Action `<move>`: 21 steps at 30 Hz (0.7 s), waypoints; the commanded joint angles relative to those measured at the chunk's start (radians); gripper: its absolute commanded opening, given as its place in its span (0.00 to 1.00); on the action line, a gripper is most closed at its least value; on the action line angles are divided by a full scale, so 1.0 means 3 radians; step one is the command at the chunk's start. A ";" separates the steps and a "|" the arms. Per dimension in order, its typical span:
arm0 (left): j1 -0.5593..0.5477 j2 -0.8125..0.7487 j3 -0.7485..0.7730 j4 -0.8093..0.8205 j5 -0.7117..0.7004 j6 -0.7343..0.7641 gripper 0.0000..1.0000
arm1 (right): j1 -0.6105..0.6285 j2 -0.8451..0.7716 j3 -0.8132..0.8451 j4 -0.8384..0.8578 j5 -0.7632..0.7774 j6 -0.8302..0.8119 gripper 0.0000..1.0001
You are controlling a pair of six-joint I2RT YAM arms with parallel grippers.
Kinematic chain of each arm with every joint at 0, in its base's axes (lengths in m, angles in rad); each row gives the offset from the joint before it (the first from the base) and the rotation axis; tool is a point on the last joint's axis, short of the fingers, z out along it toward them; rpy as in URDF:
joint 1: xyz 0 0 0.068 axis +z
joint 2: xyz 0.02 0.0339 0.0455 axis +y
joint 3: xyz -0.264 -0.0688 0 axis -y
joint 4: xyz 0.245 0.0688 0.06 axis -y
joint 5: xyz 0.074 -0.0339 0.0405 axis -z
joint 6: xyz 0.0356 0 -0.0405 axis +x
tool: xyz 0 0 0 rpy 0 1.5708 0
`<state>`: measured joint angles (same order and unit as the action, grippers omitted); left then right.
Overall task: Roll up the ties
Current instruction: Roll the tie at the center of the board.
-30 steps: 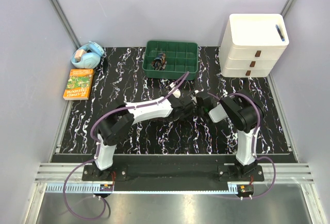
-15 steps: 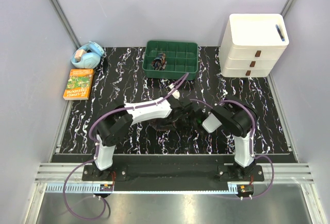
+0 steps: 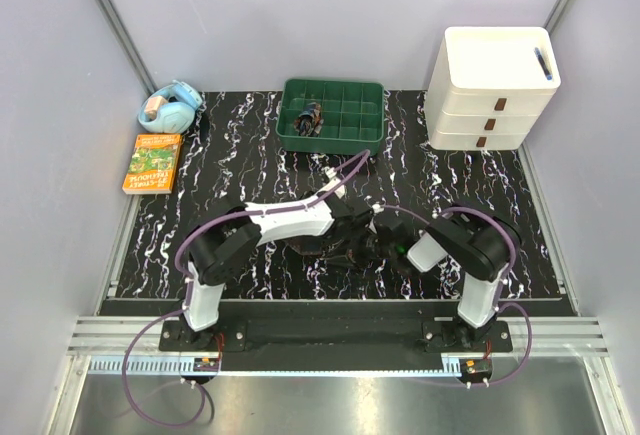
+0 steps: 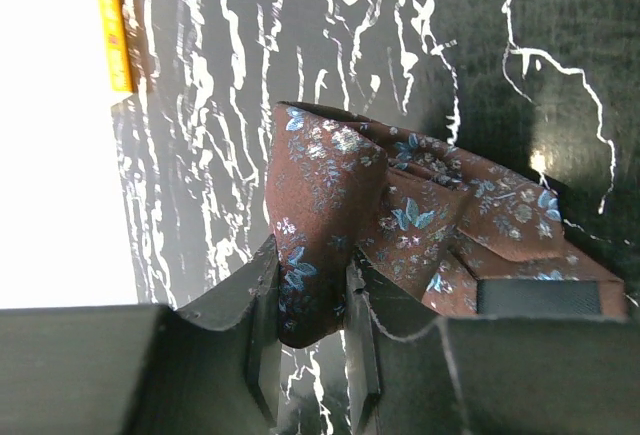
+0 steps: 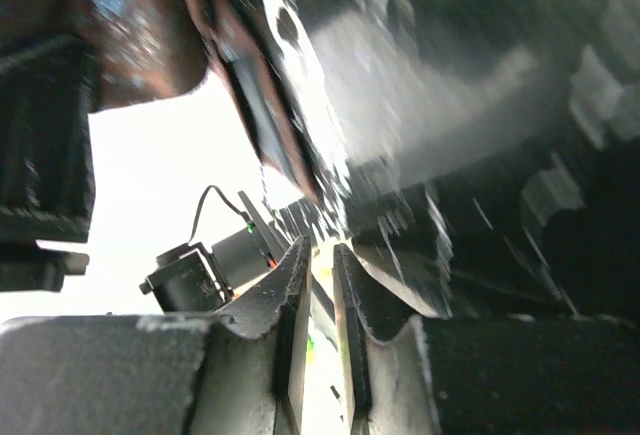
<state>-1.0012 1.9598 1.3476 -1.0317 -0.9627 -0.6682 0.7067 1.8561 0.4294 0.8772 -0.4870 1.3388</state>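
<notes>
A dark brown tie (image 4: pixel 420 215) with a small blue and reddish flower pattern lies bunched on the black marbled table (image 3: pixel 250 155); in the top view it is a dark heap (image 3: pixel 322 251) under the arms. My left gripper (image 4: pixel 310 325) is shut on a folded loop of this tie, also seen from above (image 3: pixel 352 242). My right gripper (image 5: pixel 322 265) is blurred, its jaws almost touching with nothing between them; it sits just right of the tie (image 3: pixel 395 251). The tie shows at the top left of the right wrist view (image 5: pixel 130 25). A rolled tie (image 3: pixel 312 118) lies in the green tray (image 3: pixel 335 135).
A white drawer unit (image 3: pixel 493 90) stands at the back right. An orange book (image 3: pixel 153 162) and a pale blue object (image 3: pixel 170 107) lie at the back left. Purple cables (image 3: pixel 345 167) arc over the left arm.
The right gripper has moved toward the near edge of the table, the left one staying nearly in place with the tie fold. The right arm has swung level over the table and stayed near the tie.
</notes>
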 commanded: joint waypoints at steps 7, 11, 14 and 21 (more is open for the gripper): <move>-0.0247 0.0359 0.0345 -0.0650 -0.0677 -0.0457 0.19 | -0.0360 -0.1302 -0.0587 -0.1019 0.0002 -0.0029 0.23; -0.0375 0.0554 0.0463 -0.0861 -0.0759 -0.0825 0.21 | -0.0770 -0.2526 -0.0512 -0.2216 0.0032 -0.0452 0.25; -0.0436 0.0712 0.0509 -0.0892 -0.0759 -0.0856 0.21 | -0.0985 -0.3312 -0.0266 -0.3249 0.0206 -0.0714 0.29; -0.0589 0.0856 0.0545 -0.0969 -0.0698 -0.1025 0.22 | -0.1088 -0.3789 0.0113 -0.4064 0.0191 -0.0827 0.29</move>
<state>-1.1233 2.1632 1.4933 -1.2743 -1.1355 -0.9062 0.3847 0.7624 0.3534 -0.2562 -0.4206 1.1152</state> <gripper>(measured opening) 0.270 0.294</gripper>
